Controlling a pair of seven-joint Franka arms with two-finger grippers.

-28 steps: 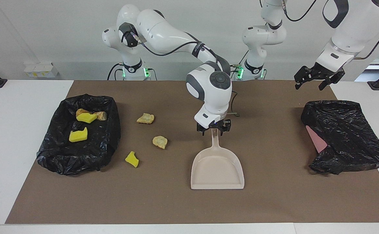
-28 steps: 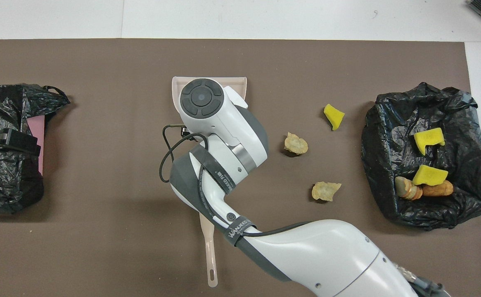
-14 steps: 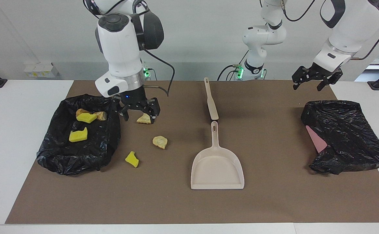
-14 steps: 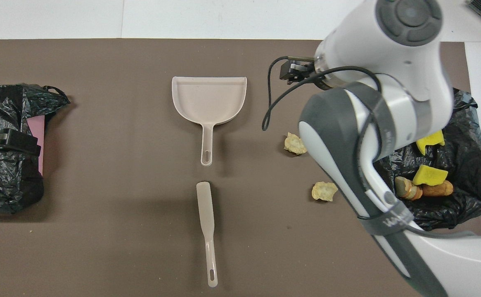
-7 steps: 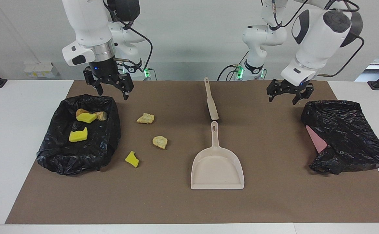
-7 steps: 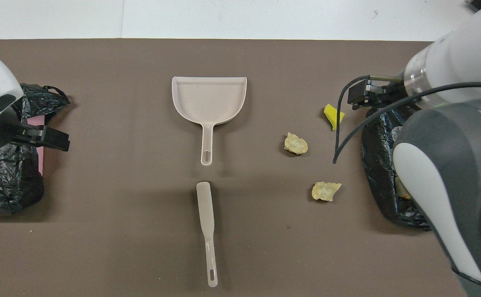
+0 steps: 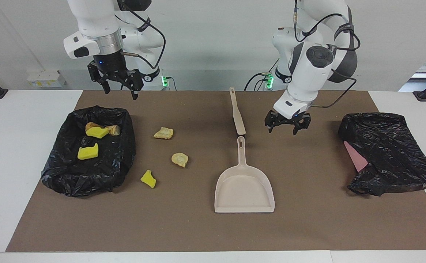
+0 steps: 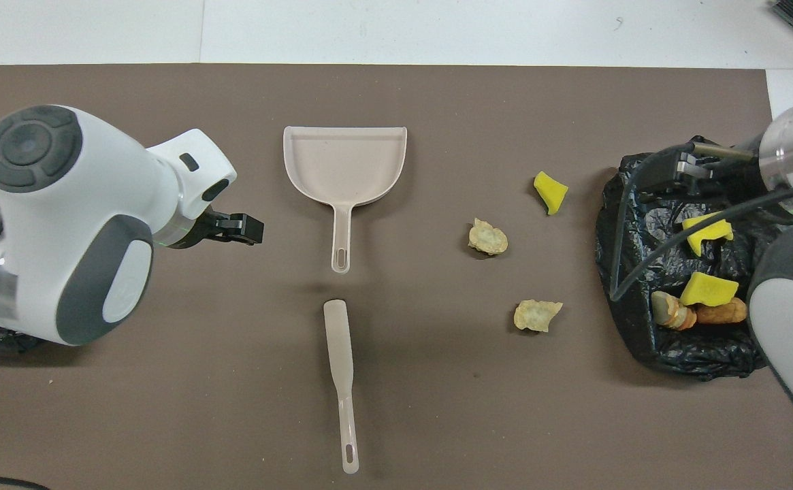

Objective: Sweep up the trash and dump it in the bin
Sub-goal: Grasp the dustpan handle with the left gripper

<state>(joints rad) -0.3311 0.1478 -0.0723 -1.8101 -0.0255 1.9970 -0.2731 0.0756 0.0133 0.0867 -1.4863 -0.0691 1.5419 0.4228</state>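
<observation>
The beige dustpan lies flat mid-mat, its handle pointing at the robots. A beige brush lies just past that handle. Loose trash sits on the mat between dustpan and bin: two tan lumps and a yellow bit. The black-lined bin at the right arm's end holds several more pieces. My left gripper hangs open and empty well above the mat beside the dustpan. My right gripper is open and empty, raised over the bin.
A crumpled black bag with a pink patch showing lies at the left arm's end of the brown mat. White tabletop borders the mat on both ends.
My left gripper swung in from over the black bag and came down beside the dustpan. My right gripper lifted away from the dustpan's handle. Nothing on the mat moved.
</observation>
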